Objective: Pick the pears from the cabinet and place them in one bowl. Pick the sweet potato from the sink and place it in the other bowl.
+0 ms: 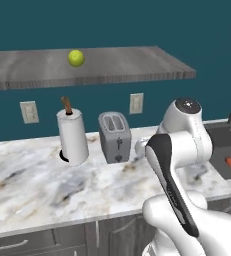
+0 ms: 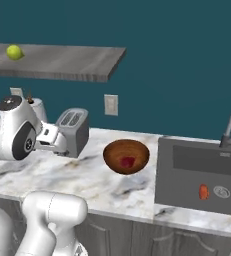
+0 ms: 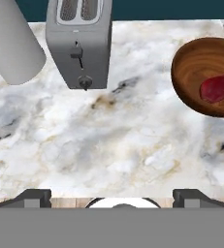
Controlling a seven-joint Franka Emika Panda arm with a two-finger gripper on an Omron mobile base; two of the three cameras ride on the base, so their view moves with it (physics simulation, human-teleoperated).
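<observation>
Pears are split: the dark red pear [image 3: 214, 89] lies in the dark wooden bowl [image 3: 193, 60], ahead and right of the pincer [image 3: 111, 196], while the green pear [image 1: 76, 57] sits on the cabinet slab [image 1: 127, 65], high above it. The pincer hangs spread and empty over the table [image 3: 113, 145]. It should rise clear of the toaster [image 3: 79, 41] and the slab's front edge, then approach the green pear level.
</observation>
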